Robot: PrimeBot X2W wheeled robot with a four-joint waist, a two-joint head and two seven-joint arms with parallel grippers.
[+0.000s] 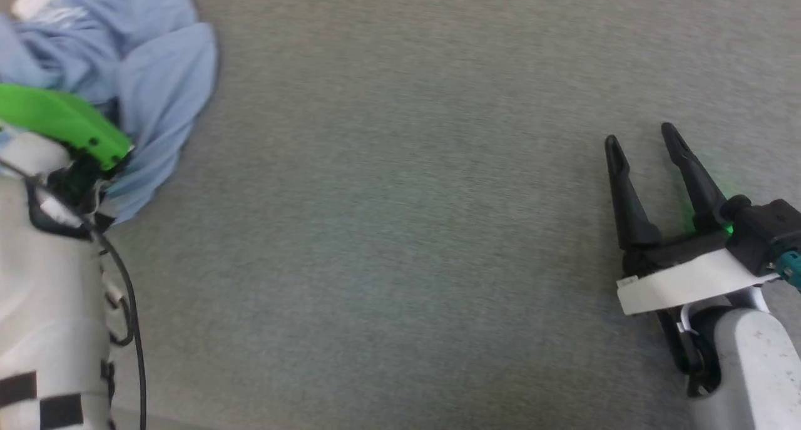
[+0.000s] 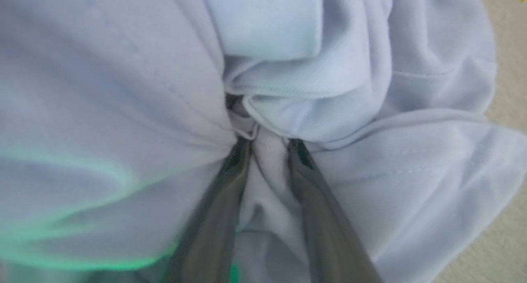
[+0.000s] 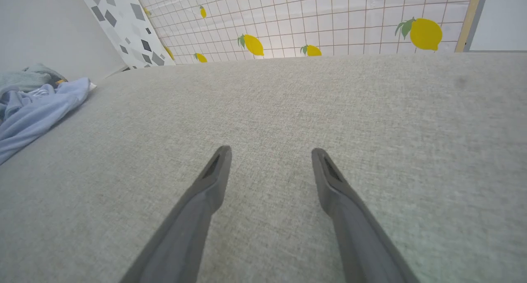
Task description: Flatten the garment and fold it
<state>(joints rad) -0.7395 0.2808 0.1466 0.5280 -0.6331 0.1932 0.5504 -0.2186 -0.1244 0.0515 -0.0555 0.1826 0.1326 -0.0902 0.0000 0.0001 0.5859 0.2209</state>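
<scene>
The garment (image 1: 156, 73) is seen crumpled in a heap at the upper left of the head view, on the grey fabric-covered surface (image 1: 407, 230). It is not yet flattened. In the left wrist view the left pincer (image 2: 268, 147) is shown pushed into the heap, narrowed on a ridge of cloth that is bunched between its two fingers. How firm that hold is cannot be told. The right pincer (image 1: 641, 137) is held wide and empty at the right of the head view, well apart from the garment.

Several risks can be judged from this. More than one layer appears to be gathered in the pinch. If the cloth is lifted so, the whole bundle could be carried up as a lump instead of one edge being drawn out, and the shirt would be left twisted. Because the knit is soft, the ridge could also slip out under a quick pull, and the hold would be lost. It cannot be made out which part of the shirt is caught. A hem or sleeve may be assumed wrongly, and the spreading then misdirected. The heap also lies near the upper left edge of the frame, so cloth dragged further that way could be lost from sight.
</scene>
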